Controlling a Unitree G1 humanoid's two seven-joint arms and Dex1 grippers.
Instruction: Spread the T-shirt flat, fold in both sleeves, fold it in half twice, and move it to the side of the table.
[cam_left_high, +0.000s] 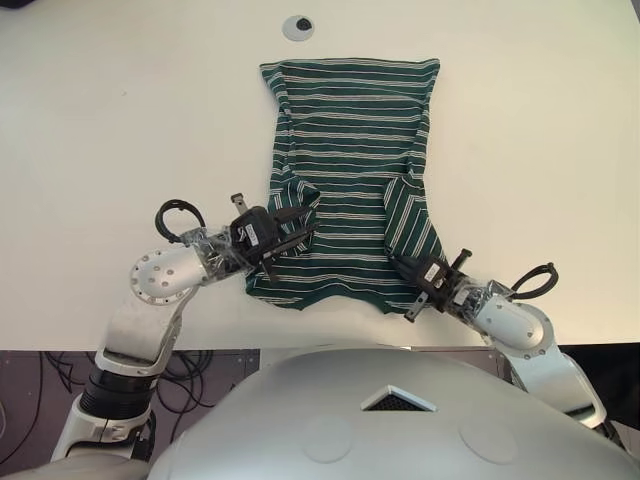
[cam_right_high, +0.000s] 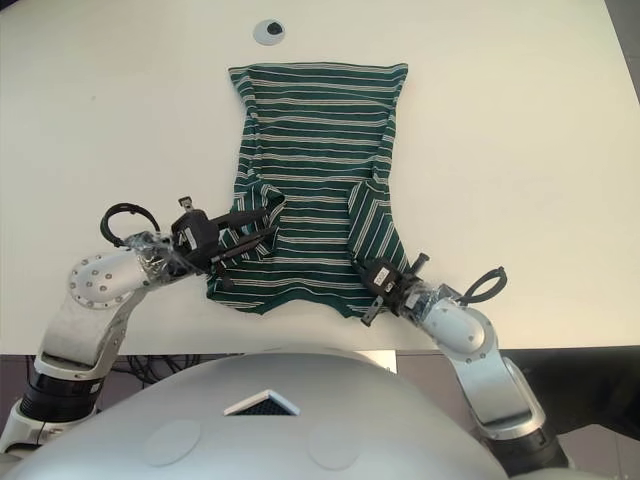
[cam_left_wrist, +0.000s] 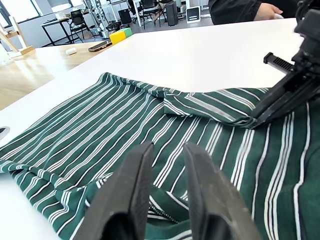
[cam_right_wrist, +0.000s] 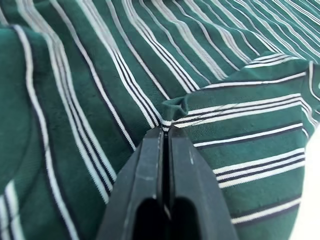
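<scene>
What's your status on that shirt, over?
Left gripper open over T-shirt. Right gripper shut on a sleeve fold. T-shirt flat on table, sleeves folded in. Round disc beyond it, apart.

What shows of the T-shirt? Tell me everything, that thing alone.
The T-shirt is dark green cloth with thin white stripes, lying flat on the white table, slightly rumpled. Both sleeves are folded in over the body. The right claw is shut on the right sleeve at its folded edge; the left claw is open at the left sleeve.
</scene>
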